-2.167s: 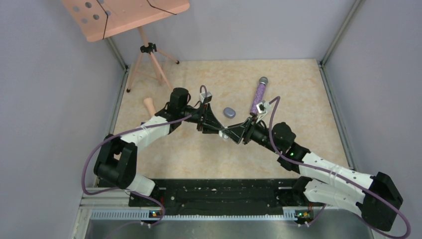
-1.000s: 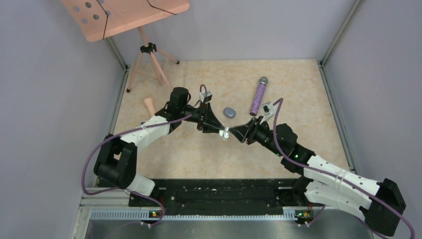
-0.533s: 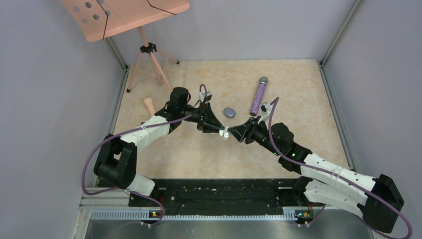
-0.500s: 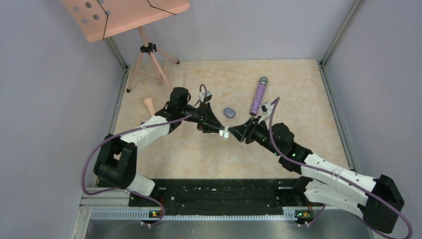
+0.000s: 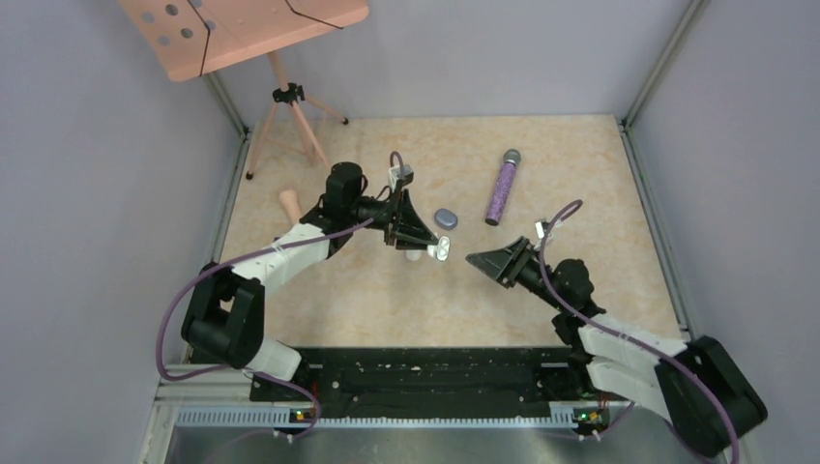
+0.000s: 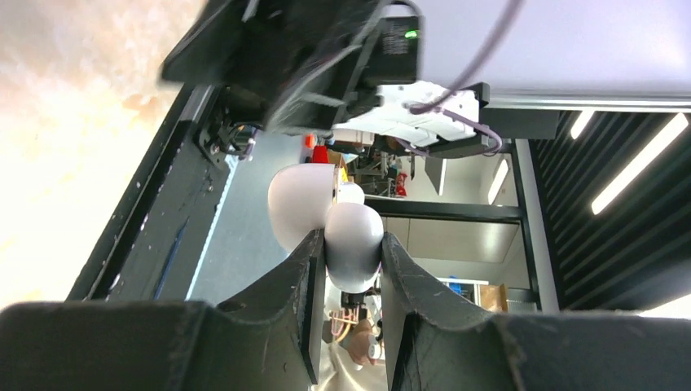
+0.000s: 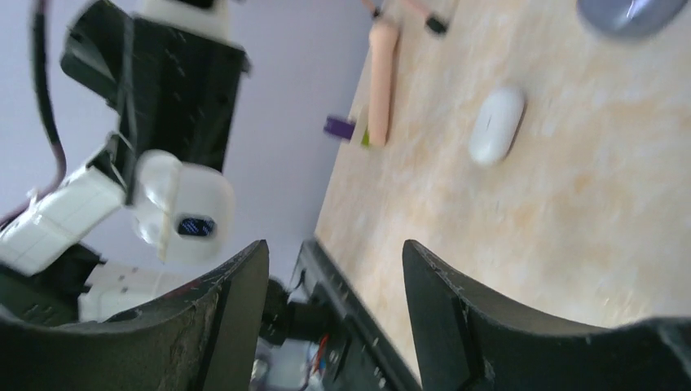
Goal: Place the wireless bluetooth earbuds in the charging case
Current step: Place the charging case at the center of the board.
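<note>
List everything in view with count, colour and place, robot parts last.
open charging case: one, white, in the left claw.
closed case: one, white, on the table.
microphone: one, purple glitter, table's far middle.
pebble case: one, grey-blue, near the microphone.
wooden peg: one, pale, table's left edge.
purple bit: one, beside the peg, too blurred to name.
stand: one, peach wood, far left corner.
left claw: one, black, shut on the open charging case.
right claw: one, black, open and empty.

Seen from the microphone (image 5: 502, 187): the pebble case (image 5: 445, 218) just left, the charging case (image 5: 440, 250) front-left, a peg (image 5: 289, 204) far left.
</note>
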Motion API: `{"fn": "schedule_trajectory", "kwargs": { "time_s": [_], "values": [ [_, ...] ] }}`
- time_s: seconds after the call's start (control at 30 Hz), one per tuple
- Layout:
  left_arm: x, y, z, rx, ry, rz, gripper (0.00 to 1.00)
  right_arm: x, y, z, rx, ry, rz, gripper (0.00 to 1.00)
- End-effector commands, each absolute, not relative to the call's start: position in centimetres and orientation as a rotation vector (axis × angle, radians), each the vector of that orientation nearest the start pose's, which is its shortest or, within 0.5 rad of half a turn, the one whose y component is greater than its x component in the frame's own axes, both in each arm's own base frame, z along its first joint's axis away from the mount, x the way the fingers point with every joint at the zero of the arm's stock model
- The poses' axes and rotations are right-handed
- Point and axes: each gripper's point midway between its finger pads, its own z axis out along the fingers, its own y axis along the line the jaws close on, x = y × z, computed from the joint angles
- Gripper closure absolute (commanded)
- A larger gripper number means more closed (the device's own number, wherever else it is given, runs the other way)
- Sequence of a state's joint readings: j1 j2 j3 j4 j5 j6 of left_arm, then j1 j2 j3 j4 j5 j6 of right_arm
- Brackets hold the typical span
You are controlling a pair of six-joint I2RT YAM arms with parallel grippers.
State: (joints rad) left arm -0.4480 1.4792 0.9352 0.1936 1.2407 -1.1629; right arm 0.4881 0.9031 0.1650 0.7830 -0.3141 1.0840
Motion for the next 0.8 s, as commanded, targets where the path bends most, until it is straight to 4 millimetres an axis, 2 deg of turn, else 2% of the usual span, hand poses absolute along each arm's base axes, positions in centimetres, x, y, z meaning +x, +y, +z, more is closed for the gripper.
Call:
{"fn": "schedule_trajectory", "kwargs": {
  "time_s": [0.0, 0.07, 0.13, 0.33, 0.43, 0.5, 0.57, 0.6, 0.67, 0.77],
  "values": [
    [20.9, -30.2, 29.5, 0.404, 2.177, -2.169, 1.0, 18.0, 23.5, 25.1, 0.041, 1.442, 1.874, 0.38],
    [21.6, -30.4, 28.0, 0.362, 2.228, -2.128, 1.0, 18.5, 22.9, 24.3, 0.122, 1.439, 1.882, 0.37],
    [22.6, -30.7, 25.7, 0.344, 2.282, -2.063, 1.0, 19.5, 21.8, 23.5, 0.236, 1.428, 1.839, 0.36],
    [24.7, -32.9, 19.1, 0.361, 2.382, -1.998, 1.0, 21.3, 18.6, 16.6, 0.527, 1.603, 1.579, 0.35],
    [25.2, -34.2, 16.0, 0.398, 2.445, -1.935, 1.0, 22.1, 16.6, 16.3, 0.551, 1.655, 1.352, 0.32],
    [25.4, -35.3, 14.6, 0.419, 2.465, -1.932, 1.0, 22.1, 13.8, 17.1, 0.586, 1.659, 1.153, 0.29],
    [25.6, -36.3, 13.2, 0.422, 2.488, -1.932, 1.0, 21.6, 10.2, 17.7, 0.65, 1.63, 0.945, 0.28],
    [25.5, -37.0, 12.8, 0.441, 2.489, -1.933, 1.0, 21.2, 9.2, 18.2, 0.647, 1.632, 0.882, 0.28],
    [25.6, -38.1, 11.8, 0.46, 2.499, -1.926, 1.0, 20.5, 8.5, 18.3, 0.606, 1.692, 0.797, 0.28],
    [25.7, -39.5, 10.2, 0.483, 2.519, -1.933, 1.0, 20.7, 9.3, 18.3, 0.526, 1.782, 0.76, 0.28]
  ]
}}
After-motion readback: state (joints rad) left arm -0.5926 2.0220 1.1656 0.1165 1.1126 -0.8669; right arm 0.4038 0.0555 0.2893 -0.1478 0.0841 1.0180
